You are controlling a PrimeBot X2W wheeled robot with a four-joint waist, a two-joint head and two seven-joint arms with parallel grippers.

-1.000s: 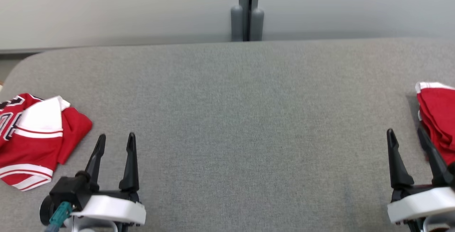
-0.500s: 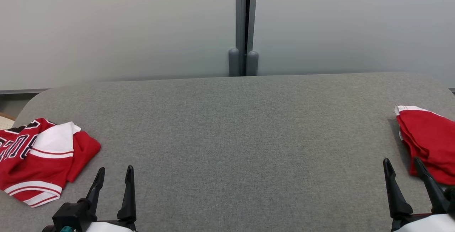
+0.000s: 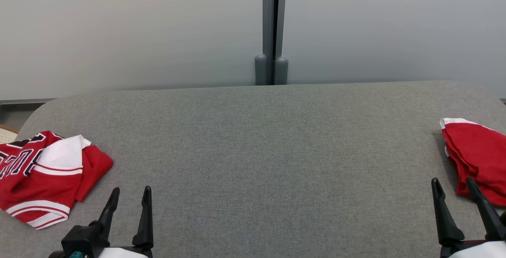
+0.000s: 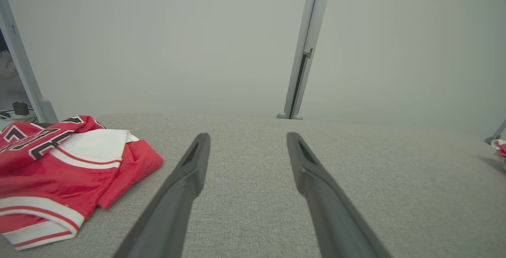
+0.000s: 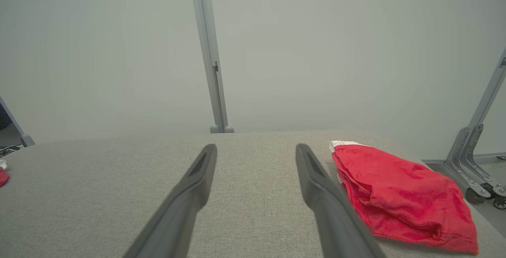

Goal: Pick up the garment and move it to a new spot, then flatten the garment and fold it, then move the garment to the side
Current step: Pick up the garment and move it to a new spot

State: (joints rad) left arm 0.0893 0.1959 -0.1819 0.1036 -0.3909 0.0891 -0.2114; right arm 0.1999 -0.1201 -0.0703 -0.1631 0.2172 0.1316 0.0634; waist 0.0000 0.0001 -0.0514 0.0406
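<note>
Nearest, the left gripper [image 3: 131,189] and right gripper [image 3: 452,179] hovered over the grey table [image 3: 257,151], fingers spread and empty. Beyond lay a crumpled red jersey [image 3: 43,179] at the left edge and a folded red garment [image 3: 478,159] at the right. A grey post [image 3: 271,29] stood behind.

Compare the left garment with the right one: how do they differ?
The left garment shows black lettering and white striped bands; the right garment is nearly plain red. The left garment lies crumpled; the right garment sits in stacked folds. Both are red and lie on the grey surface.
</note>
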